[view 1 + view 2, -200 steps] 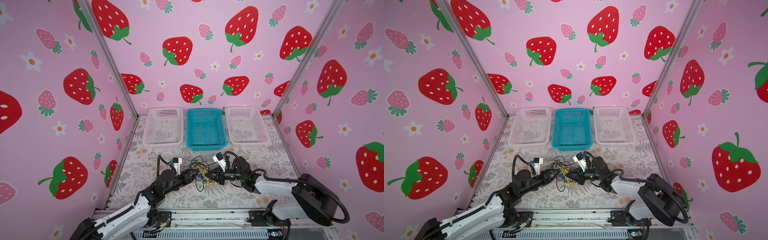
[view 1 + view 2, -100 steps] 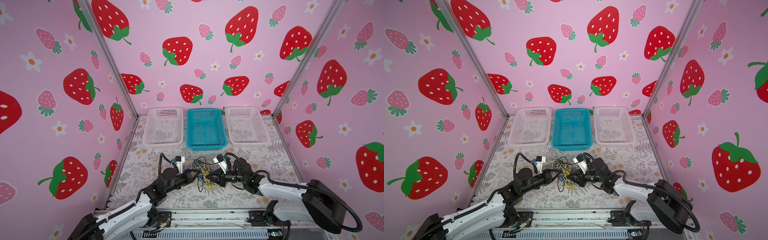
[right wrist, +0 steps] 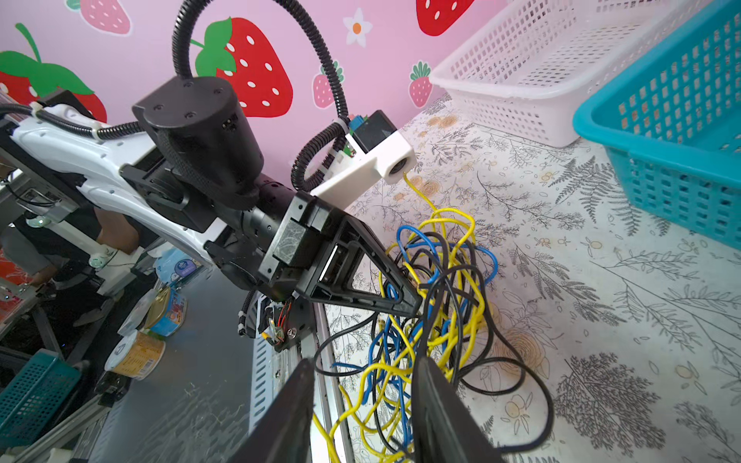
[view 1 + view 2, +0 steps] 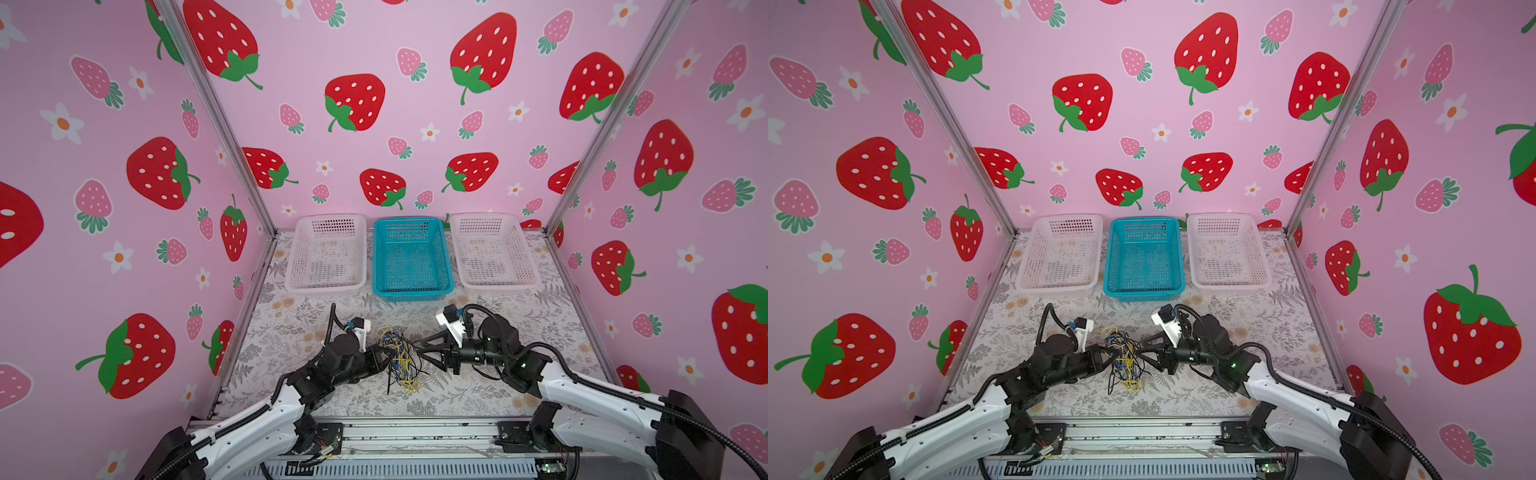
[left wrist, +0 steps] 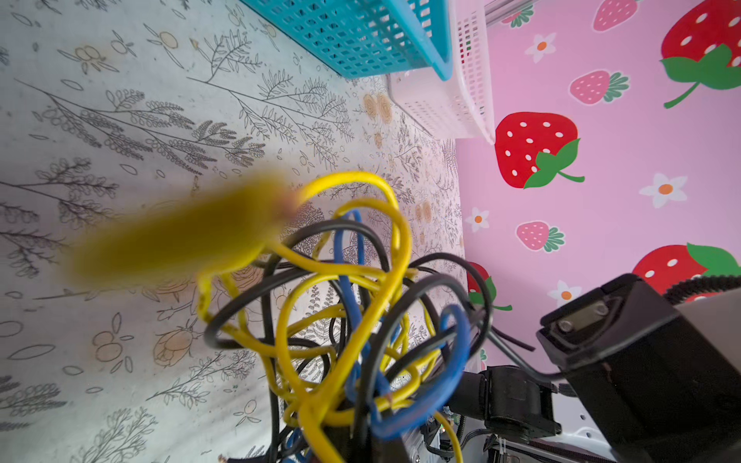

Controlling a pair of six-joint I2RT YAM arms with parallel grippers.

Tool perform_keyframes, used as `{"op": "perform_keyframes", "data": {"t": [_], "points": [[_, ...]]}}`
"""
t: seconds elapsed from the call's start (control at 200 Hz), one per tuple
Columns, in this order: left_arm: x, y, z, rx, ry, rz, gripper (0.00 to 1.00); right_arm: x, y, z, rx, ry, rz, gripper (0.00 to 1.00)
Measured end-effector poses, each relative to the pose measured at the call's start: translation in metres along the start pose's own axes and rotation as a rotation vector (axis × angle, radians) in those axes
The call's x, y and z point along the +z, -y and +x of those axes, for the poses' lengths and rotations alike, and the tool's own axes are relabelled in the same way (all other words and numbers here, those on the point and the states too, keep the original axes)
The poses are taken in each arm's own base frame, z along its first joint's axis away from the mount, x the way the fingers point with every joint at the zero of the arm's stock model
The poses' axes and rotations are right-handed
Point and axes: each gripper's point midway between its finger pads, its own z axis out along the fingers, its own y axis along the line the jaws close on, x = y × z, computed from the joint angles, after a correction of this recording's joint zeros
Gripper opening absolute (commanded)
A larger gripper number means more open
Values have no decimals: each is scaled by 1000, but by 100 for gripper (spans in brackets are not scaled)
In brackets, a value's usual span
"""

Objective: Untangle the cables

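Observation:
The cables [image 4: 398, 359] [image 4: 1122, 362] are one knot of thin black, yellow and blue wires, lifted partly off the patterned table near its front middle. My left gripper [image 4: 390, 354] [image 4: 1111, 353] comes in from the left, shut on strands of the knot; in the right wrist view its fingers meet at a point inside the cables [image 3: 435, 280]. In the left wrist view the cables [image 5: 353, 320] hide its jaws. My right gripper [image 4: 417, 350] [image 4: 1139, 351] [image 3: 361, 401] sits just right of the knot, open, with loose strands running between its fingers [image 3: 296, 405].
Three baskets stand along the back wall: a white one [image 4: 328, 287] at left, a blue one [image 4: 411, 291] in the middle, a white one [image 4: 498, 285] at right. Pink strawberry walls close in both sides. A metal rail [image 4: 415, 436] runs along the table's front edge.
My left gripper has closed on the knot. My right gripper has opened, let go of the strands and drawn back a little to the right.

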Motion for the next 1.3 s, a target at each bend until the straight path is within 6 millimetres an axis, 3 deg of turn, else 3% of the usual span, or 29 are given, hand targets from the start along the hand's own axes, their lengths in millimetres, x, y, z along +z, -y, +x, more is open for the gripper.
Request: {"op": "perform_keyframes", "data": {"t": [0.205, 0.415, 0.58, 0.75, 0.905, 1.076, 1.166, 1.296], "points": [[2, 2, -1, 4, -6, -3, 0, 16, 11, -4, 25, -17, 45, 36], [2, 4, -1, 6, -8, 1, 0, 47, 19, 20, 42, -114, 120, 32], [0, 6, -2, 8, -5, 10, 0, 60, 43, 30, 52, -154, 246, 24], [-9, 15, -4, 18, 14, 44, 0, 58, 69, 42, 60, -176, 370, 17], [-15, 21, -6, 27, 32, 70, 0, 59, 70, 40, 49, -161, 390, 5], [-23, 29, -8, 49, 48, 101, 0, 52, 77, 37, 46, -144, 422, 0], [-26, 30, -8, 58, 50, 106, 0, 39, 81, 33, 49, -117, 438, 0], [-33, 35, -9, 70, 65, 129, 0, 5, 114, 43, 96, -112, 553, 0]]}}
